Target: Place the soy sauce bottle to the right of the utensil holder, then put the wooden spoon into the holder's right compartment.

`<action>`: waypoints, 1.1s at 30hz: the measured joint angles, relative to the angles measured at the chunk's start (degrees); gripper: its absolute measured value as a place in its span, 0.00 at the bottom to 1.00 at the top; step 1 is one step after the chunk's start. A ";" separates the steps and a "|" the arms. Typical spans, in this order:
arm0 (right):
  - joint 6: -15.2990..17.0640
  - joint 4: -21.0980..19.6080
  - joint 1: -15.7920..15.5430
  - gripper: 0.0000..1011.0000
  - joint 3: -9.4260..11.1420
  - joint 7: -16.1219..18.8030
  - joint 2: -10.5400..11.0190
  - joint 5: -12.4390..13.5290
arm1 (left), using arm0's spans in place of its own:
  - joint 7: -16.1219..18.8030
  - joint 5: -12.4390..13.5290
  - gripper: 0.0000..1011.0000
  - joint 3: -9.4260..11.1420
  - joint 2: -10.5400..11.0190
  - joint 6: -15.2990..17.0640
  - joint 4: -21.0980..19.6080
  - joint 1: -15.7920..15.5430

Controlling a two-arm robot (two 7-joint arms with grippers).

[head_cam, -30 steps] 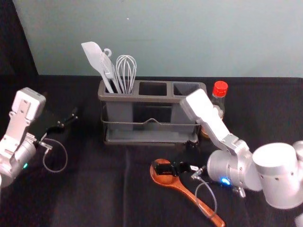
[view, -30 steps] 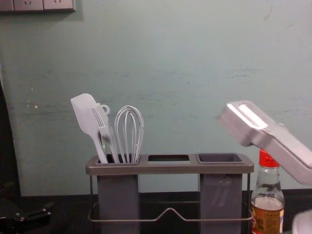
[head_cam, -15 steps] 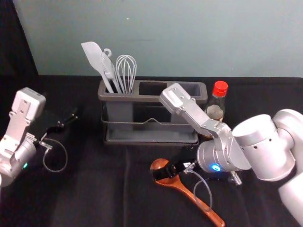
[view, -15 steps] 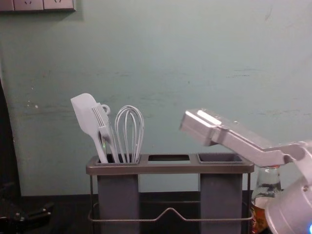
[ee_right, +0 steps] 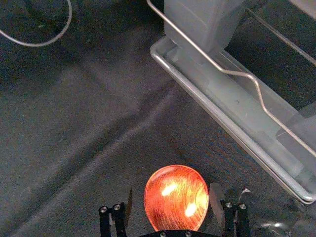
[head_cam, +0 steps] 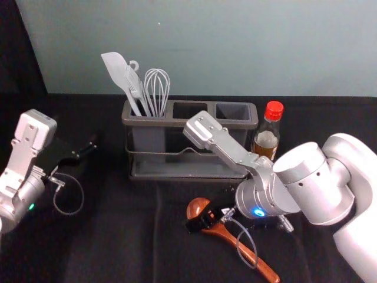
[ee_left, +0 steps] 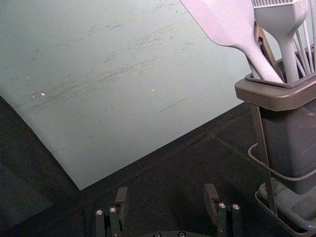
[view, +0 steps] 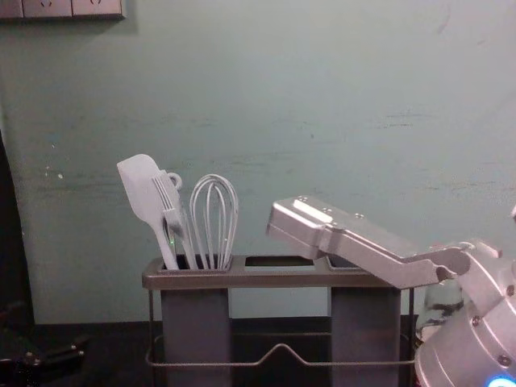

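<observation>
I'm holding my right claw (head_cam: 202, 222) wide at the spoon (head_cam: 195, 206), lying before the holder (head_cam: 154, 122). The bottle (head_cam: 267, 140) is standing right of the holder; my left claw (head_cam: 86, 149) is idling, spread, left of the holder.

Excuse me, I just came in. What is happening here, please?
The robot's right gripper is open at the wooden spoon, with its bowl between the fingers, probably about to grasp it. The spoon lies in front of the utensil holder. The soy sauce bottle stands to the holder's right. The left gripper is open, left of the holder.
</observation>
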 joint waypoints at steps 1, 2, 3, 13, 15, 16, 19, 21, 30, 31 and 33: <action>0.14 -0.01 0.09 0.99 -0.20 0.00 -0.03 -0.22 | 0.00 0.00 0.99 0.00 0.00 0.00 0.00 0.00; 0.44 -0.04 0.30 0.99 -0.59 -0.02 -0.05 -0.75 | 0.00 0.00 0.99 0.00 0.00 0.00 0.00 0.00; 0.61 -0.08 0.38 0.99 -0.80 -0.04 -0.07 -1.05 | 0.00 0.00 0.99 0.00 0.00 0.00 0.00 0.00; 1.67 0.19 0.76 0.99 -1.84 -0.30 -0.50 -3.40 | 0.00 0.00 0.99 0.00 0.00 0.00 0.00 0.00; 1.67 0.49 0.70 0.99 -1.80 -0.22 -0.61 -3.62 | 0.00 0.00 0.99 0.00 0.00 0.00 0.00 0.00; 1.66 0.58 0.68 0.99 -1.76 -0.12 -0.65 -3.72 | 0.00 0.00 0.99 0.00 0.00 0.00 0.00 0.00; 1.60 0.93 0.55 0.99 -1.64 0.11 -0.82 -3.98 | 0.00 0.00 0.99 0.00 0.00 0.00 0.00 0.00; 1.46 1.08 0.42 0.99 -1.49 0.38 -0.93 -4.22 | 0.00 0.00 0.99 0.00 0.00 0.00 0.00 0.00; 0.78 2.07 0.09 0.99 -1.35 1.34 -1.50 -5.03 | 0.00 0.00 0.99 0.00 0.00 0.00 0.00 0.00; 0.76 2.13 0.09 0.99 -1.35 1.39 -1.54 -5.13 | 0.00 0.00 0.99 0.00 0.00 0.00 0.00 0.00; 0.72 2.27 0.09 0.99 -1.35 1.55 -1.63 -5.28 | 0.00 0.00 0.99 0.00 0.00 0.00 0.00 0.00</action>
